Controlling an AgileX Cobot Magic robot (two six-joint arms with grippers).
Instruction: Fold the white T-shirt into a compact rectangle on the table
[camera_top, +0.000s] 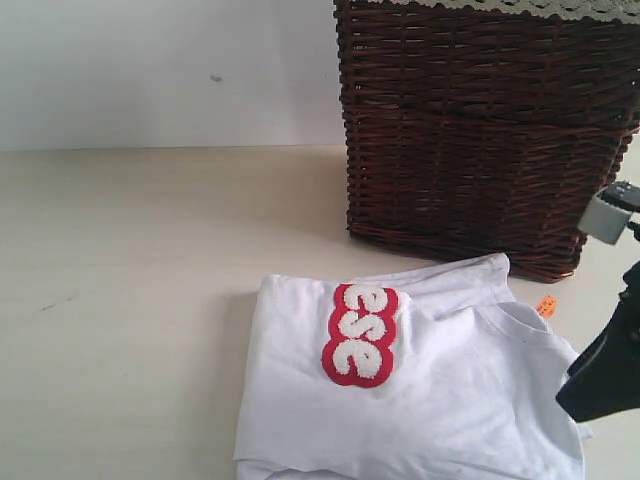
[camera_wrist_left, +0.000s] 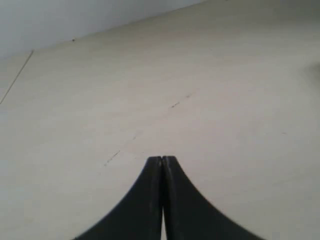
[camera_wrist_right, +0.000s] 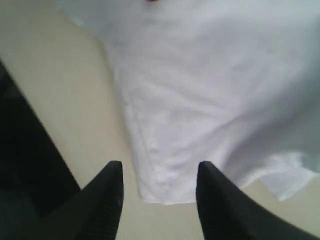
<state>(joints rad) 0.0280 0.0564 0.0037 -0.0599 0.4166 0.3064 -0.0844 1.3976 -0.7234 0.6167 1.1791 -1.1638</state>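
My right claw (camera_wrist_right: 160, 169) sits nearest, jaws spread above a folded corner of the white T-shirt (camera_wrist_right: 210, 90), pinching nothing. The shirt lies partly folded on the table (camera_top: 130, 300), just in front of the wicker basket (camera_top: 480, 130). My left claw (camera_wrist_left: 162, 161) is pressed together over bare table. The risk, I judge: closing here could catch only the top layer, and lifting would then pull the fold apart.

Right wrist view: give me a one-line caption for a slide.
Open right gripper poised above a corner of the white T-shirt lying on the table.
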